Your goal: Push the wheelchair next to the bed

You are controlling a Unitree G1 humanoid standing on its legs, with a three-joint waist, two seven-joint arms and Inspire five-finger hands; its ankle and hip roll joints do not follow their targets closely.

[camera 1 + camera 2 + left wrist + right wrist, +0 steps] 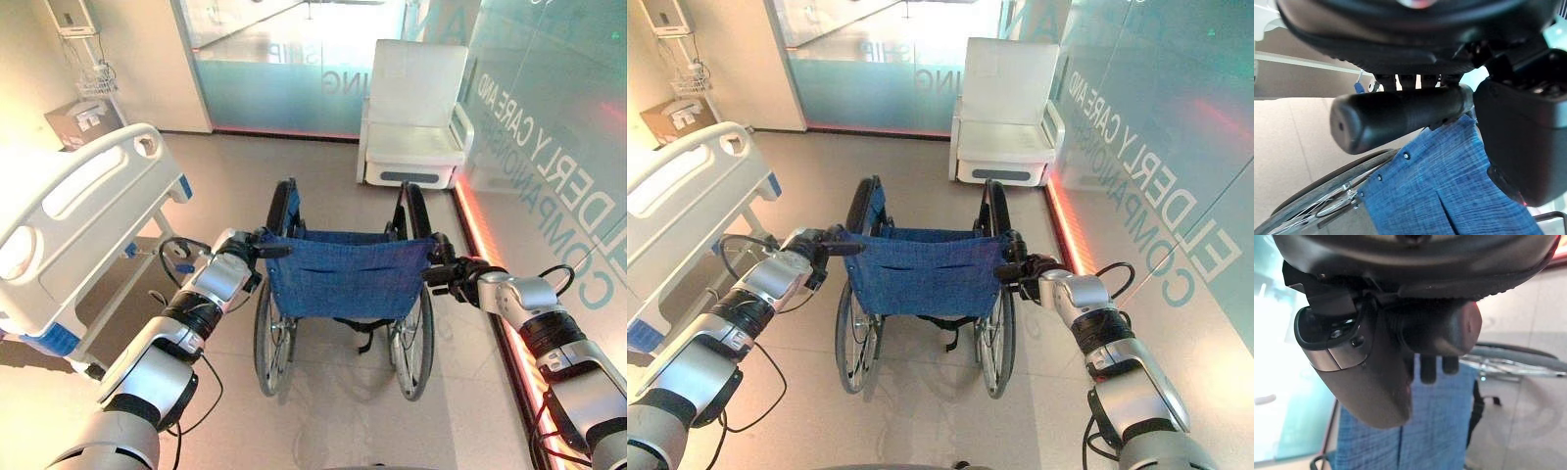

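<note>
Colours, ward floor, one moment

Wheelchair [343, 279] at centre: blue woven back (fine heathered weave), black push grips and tyres; bed [69, 211] at left white with blue corner trim; armchair [411, 117] at upper right white; floor [323, 411] beige.

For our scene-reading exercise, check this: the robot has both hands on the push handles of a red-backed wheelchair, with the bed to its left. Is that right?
Not quite. The wheelchair has a blue fabric back, not red, as the left eye view shows. Also, only the right hand is on its push handle, the left still open and closing in on its own, but the bed stands to the robot's left.

bed [69, 211] cut off at left edge
</note>
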